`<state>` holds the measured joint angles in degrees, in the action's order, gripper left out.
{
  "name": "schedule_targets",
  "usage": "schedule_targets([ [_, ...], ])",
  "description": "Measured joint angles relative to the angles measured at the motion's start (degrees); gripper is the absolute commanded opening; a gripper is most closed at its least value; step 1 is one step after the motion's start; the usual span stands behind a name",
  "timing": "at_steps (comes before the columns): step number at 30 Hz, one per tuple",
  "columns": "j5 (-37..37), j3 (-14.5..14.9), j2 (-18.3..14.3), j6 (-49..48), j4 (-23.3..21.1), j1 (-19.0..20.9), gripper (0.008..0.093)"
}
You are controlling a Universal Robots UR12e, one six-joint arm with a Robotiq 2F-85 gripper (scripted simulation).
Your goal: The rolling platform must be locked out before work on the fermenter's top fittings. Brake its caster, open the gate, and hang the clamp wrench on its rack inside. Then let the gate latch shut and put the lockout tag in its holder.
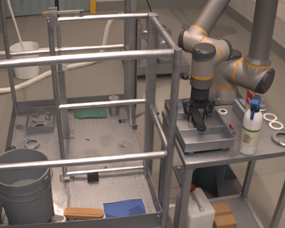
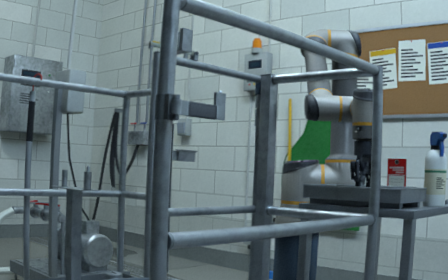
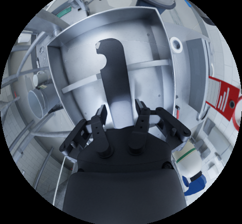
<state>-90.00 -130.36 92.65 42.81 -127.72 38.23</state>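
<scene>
The red lockout tag (image 1: 248, 98) stands partly hidden behind the spray bottle (image 1: 250, 127) at the back of the side table, and it also shows in the wrist camera (image 3: 221, 95). The dark clamp wrench (image 1: 198, 122) lies in the shallow steel tray (image 1: 204, 130) on that table, its hooked head toward the tray's far wall. The railed rolling platform (image 1: 79, 143) stands to the left of the table. My gripper (image 1: 198, 118) is down in the tray, straddling the wrench handle (image 3: 121, 111), and it is open with nothing held.
A grey bucket (image 1: 22, 184) with green liquid stands at the platform's near left corner, with a small parts tray (image 1: 39, 119), a green glove (image 1: 90, 113), a blue cloth (image 1: 124, 207) and an orange block (image 1: 83, 213) on the deck. White rings (image 1: 273, 120) and a clamp (image 1: 282, 138) lie on the table.
</scene>
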Motion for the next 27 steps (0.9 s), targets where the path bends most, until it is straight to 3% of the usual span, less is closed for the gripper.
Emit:
schedule_targets([
  [27, 0.0, 0.0, 0.0, 0.0, 0.0, 0.0, 0.0080],
])
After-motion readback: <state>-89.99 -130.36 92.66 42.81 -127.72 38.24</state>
